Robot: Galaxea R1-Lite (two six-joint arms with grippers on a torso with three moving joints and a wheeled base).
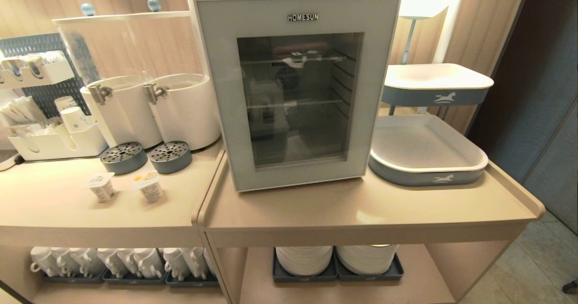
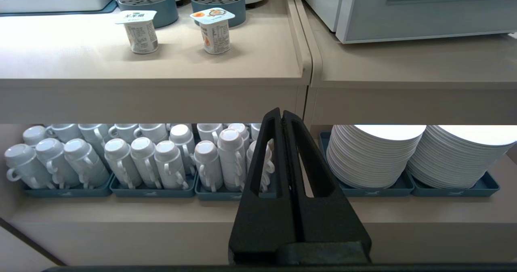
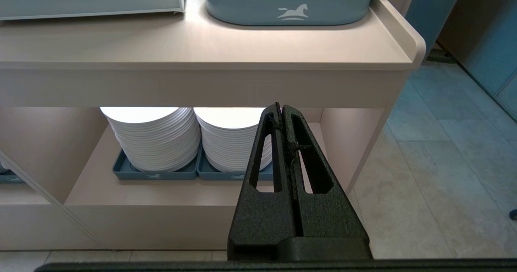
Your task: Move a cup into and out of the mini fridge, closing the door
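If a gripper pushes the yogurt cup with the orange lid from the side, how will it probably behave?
The yogurt cup with the orange lid stands upright on a narrow base with a wider foil lid, so it would probably tip rather than slide. It looks like thin plastic, so likely light and easy to squeeze. The second yogurt cup stands apart from it, so a short push should probably miss it.
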